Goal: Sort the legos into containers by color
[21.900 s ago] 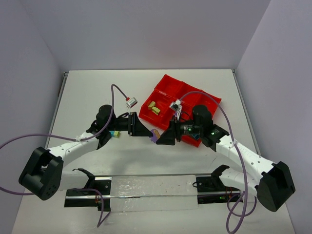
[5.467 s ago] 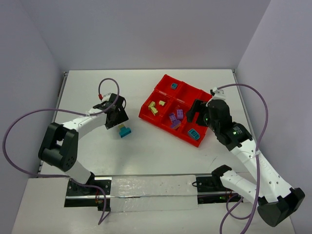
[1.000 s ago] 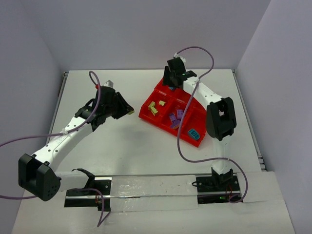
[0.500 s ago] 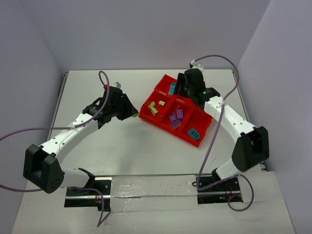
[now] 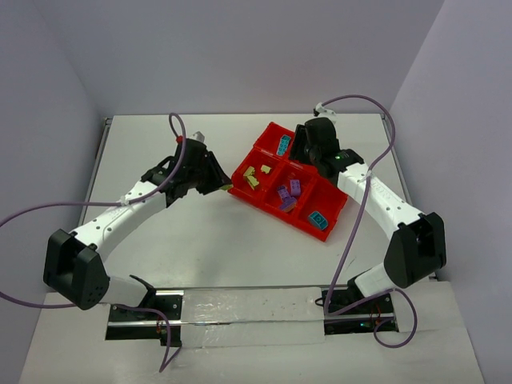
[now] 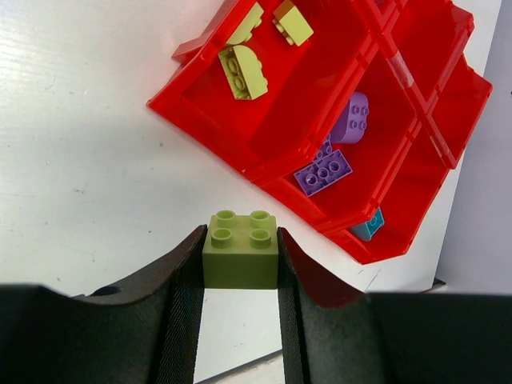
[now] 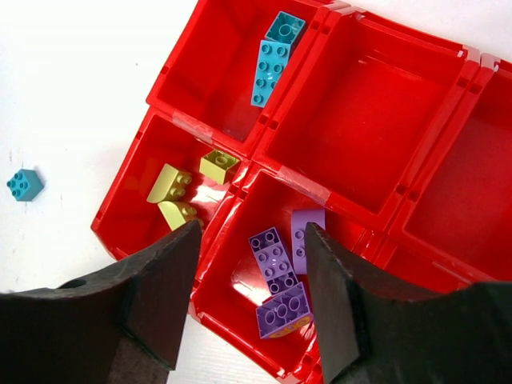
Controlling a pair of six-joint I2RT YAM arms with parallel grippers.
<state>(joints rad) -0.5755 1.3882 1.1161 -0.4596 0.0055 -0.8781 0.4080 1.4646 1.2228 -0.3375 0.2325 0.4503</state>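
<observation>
The left claw (image 6: 239, 240) is clamping a yellow-green brick (image 6: 240, 260) over the tabletop (image 6: 80, 160) beside the red tray (image 6: 208, 132), probably bound for the tray's corner compartment holding yellow bricks (image 6: 242, 72); the right claw (image 7: 250, 234) is hanging wide open, empty, above the tray

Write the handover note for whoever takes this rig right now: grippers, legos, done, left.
Left gripper: shut on a yellow-green brick, over the table beside the red tray.
Right gripper: open, empty, above the tray.
Done: three yellow bricks in one compartment, three purple bricks in the next, two teal bricks in a third, a lone teal brick in a fourth.
Left: drop the held brick with the yellows, collect the loose teal brick from the table, and probably gather the teal ones together.
</observation>
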